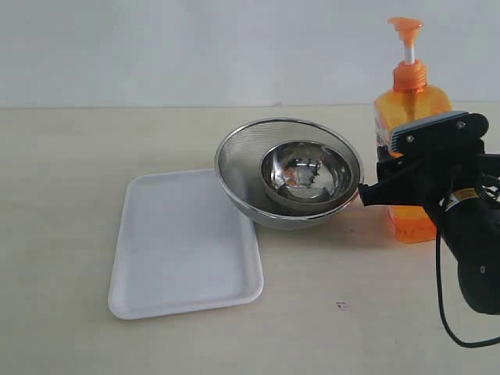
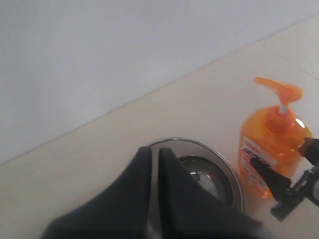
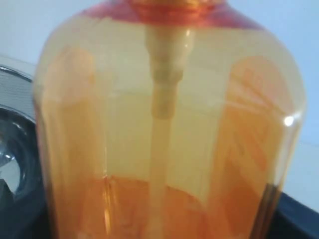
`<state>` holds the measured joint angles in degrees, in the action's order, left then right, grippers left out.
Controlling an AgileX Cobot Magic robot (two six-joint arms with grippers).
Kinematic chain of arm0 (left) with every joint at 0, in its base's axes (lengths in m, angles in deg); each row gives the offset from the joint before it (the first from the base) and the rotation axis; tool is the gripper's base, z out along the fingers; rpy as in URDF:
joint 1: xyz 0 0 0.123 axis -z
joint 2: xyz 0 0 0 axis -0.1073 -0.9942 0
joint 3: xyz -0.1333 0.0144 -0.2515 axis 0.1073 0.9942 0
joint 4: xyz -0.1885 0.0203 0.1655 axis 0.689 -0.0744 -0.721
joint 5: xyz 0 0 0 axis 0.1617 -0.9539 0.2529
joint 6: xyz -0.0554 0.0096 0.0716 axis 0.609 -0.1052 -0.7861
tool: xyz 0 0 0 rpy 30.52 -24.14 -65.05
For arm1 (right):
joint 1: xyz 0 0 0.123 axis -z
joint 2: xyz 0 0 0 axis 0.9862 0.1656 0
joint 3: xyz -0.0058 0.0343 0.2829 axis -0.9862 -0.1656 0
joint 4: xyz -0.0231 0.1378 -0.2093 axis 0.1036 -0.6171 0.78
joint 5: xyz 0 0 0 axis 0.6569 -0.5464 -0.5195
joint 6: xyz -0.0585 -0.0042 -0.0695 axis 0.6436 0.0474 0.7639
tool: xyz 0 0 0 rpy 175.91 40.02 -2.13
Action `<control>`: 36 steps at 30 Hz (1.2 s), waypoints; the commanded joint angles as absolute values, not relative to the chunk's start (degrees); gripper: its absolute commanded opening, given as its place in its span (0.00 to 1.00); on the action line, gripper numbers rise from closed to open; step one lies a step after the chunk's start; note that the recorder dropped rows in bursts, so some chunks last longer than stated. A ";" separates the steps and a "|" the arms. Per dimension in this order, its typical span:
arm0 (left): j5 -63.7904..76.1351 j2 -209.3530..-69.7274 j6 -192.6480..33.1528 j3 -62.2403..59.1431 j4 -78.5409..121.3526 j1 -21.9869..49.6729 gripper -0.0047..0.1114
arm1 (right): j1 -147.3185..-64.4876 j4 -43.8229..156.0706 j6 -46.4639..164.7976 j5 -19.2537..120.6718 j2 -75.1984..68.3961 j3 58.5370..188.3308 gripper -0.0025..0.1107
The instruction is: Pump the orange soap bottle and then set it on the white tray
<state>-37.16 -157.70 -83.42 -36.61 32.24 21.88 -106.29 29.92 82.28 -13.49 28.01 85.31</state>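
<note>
The tall clear orange plastic soap bottle (image 1: 412, 117) stands upright on the beige worktop (image 1: 70, 148) at the right edge of the exterior view. Its orange pump head (image 1: 406, 27) is raised on a white stem, so it looks unpressed. The black right gripper (image 1: 383, 166) reaches in from the lower right with one finger on each side of the bottle's body. The right wrist view is filled by the bottle, and I cannot tell whether the fingers actually squeeze it. This hold probably steadies the bottle for a push from above.

The left gripper (image 2: 154, 152) is seen only in its own wrist view. Its fingers are drawn together with a thin slit between them, holding nothing, and it is aimed towards the bowls and bottle. It seems well set to press the pump.

The flat white foam tray (image 1: 183, 246) lies at lower left. Between tray and bottle sits a round steel mesh bowl (image 1: 234, 181) with a smaller polished steel bowl (image 1: 305, 176) nested inside. The mesh bowl's rim overlaps the tray's upper right corner. A straight slide to the tray is therefore blocked. The open routes are up over the bowls or along the bare worktop across the lower frame.
</note>
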 commanded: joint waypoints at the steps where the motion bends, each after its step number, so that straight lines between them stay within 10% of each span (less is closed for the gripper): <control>1: -44.24 -159.04 -85.25 -42.40 34.53 22.44 0.08 | -106.22 31.80 83.41 -19.25 27.20 86.06 0.02; 36: -38.33 -177.74 -123.15 -44.20 75.68 22.57 0.08 | -106.22 35.84 91.45 -19.25 27.20 86.06 0.02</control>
<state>-39.97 -177.10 -119.47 -44.07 71.13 22.38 -106.29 35.11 90.89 -13.49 28.01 85.31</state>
